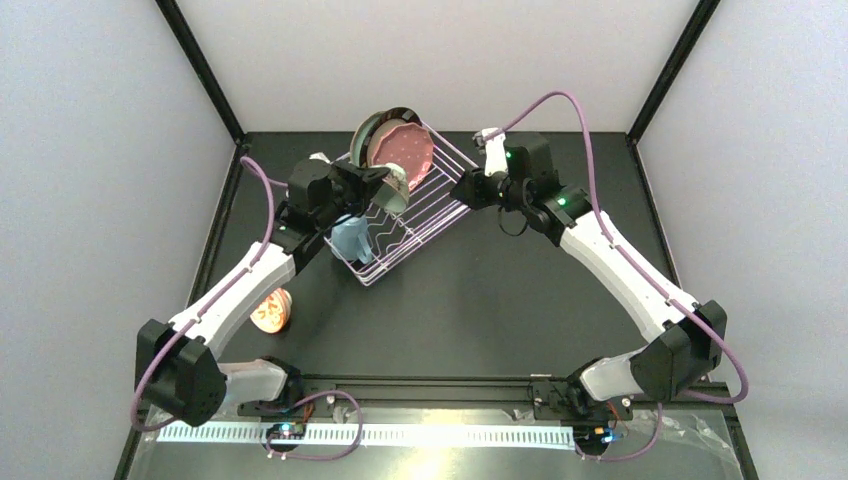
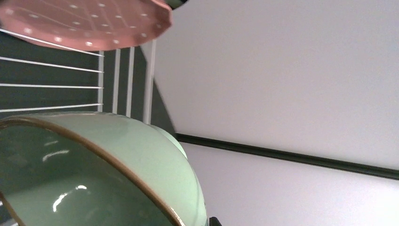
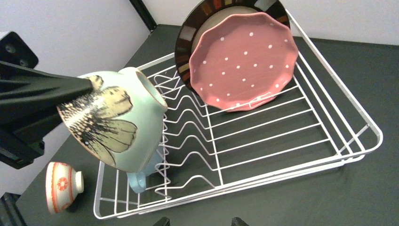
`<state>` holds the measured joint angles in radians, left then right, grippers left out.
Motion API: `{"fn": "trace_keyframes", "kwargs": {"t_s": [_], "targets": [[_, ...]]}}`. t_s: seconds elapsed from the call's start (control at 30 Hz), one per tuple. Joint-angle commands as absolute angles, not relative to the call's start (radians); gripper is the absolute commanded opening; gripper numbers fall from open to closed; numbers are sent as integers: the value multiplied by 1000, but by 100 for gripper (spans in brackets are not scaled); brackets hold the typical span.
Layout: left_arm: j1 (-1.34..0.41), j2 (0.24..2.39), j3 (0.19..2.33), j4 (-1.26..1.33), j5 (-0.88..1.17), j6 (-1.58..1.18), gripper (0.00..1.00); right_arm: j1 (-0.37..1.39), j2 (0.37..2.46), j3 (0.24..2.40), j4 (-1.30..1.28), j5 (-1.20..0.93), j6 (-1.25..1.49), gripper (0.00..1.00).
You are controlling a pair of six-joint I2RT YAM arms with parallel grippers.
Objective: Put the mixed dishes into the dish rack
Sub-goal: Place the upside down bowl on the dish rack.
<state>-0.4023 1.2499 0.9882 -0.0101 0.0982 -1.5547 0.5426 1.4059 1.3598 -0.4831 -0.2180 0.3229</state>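
Two end effectors — left (image 1: 380,182) pinching mint bowl (image 3: 141,117), right (image 1: 468,190) spread; right wrist shows flower (image 3: 101,120).

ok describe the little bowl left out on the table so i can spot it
Find the white wire dish rack on the dark table. Off its corner nearest the robot, toward the left, a small bowl sits on the tabletop. It is white with red-orange patterning, the only dish neither racked nor held.
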Motion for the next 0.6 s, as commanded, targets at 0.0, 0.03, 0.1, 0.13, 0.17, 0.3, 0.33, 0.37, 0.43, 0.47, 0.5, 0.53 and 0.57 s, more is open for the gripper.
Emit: {"fn": "trace_keyframes", "kwargs": {"t_s": [0.0, 0.03, 0.1, 0.13, 0.17, 0.3, 0.33, 0.37, 0.43, 0.47, 0.5, 0.53, 0.57], "targets": [[-396, 1225, 975, 314, 83, -1718, 1, 538, 1381, 1315, -412, -173, 300, 75], [-397, 1228, 962, 339, 74, -1737, 1, 538, 1381, 1306, -398, -173, 298, 75], [-396, 1236, 937, 397, 58, -1776, 1, 538, 1381, 1290, -375, -169, 294, 75], [-397, 1242, 927, 423, 47, -1791, 1, 538, 1382, 1284, -365, -162, 292, 75], [-397, 1248, 915, 447, 36, -1804, 1, 538, 1381, 1276, -350, -153, 291, 75], [-397, 1278, 891, 524, 4, -1842, 1, 540, 1358, 1238, -294, -102, 285, 75], [-397, 1287, 889, 544, -16, -1846, 1, 539, 1351, 1223, -274, -92, 285, 75], [-398, 1297, 889, 561, -25, -1851, 1, 540, 1346, 1208, -256, -84, 285, 75], [-402, 1324, 893, 600, -43, -1858, 1, 539, 1335, 1183, -225, -62, 287, 75], [-406, 1347, 898, 617, -56, -1860, 1, 539, 1330, 1170, -210, -52, 287, 75], [-411, 1363, 903, 639, -71, -1863, 1, 538, 1326, 1156, -195, -42, 287, 75], [-418, 1378, 907, 648, -90, -1867, 1, 539, 1321, 1145, -185, -31, 287, 75], [-426, 1395, 910, 665, -113, -1872, 1, 539, 1317, 1135, -174, -22, 287, 75]]}}
